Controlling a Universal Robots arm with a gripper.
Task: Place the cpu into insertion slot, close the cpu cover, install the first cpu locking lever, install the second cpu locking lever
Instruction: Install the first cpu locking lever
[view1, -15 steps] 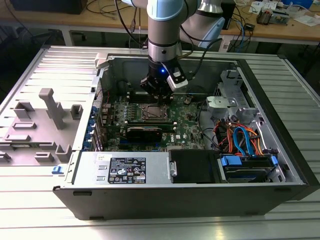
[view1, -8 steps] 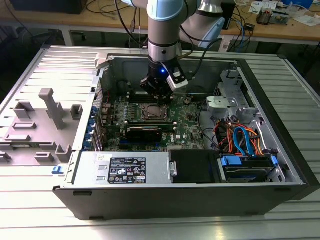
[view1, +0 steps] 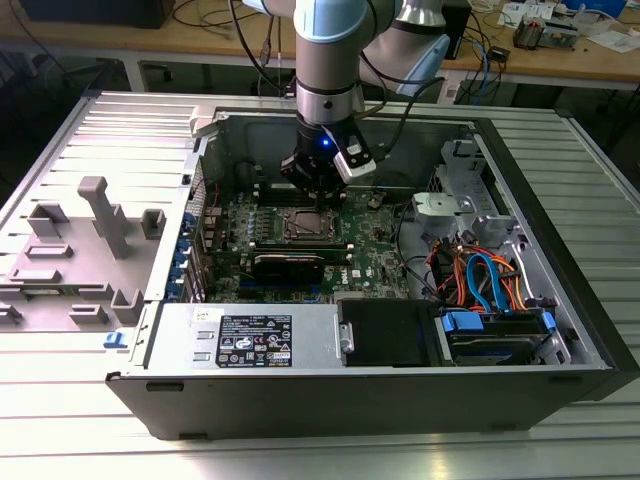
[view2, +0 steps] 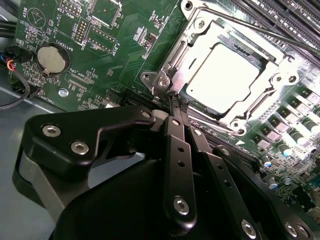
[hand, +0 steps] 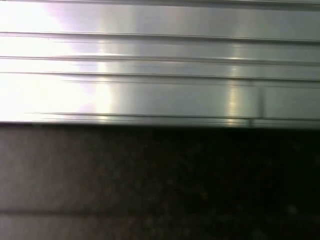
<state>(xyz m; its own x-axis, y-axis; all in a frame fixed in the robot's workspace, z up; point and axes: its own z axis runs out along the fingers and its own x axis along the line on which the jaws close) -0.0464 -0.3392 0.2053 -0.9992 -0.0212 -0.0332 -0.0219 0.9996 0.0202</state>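
While pinched shut at corner of thin silvery windowed cpu cover (view2: 270, 82), down over dull grey square cpu (view2: 225, 75) near mid-frame of exterior view, prob. best to keep black two-finger gripper (view2: 175, 103) low & push slow.

arm (view1: 328, 60) upright, hand (view2: 176, 101) pointing down, fingers (view2: 175, 145) pressed together
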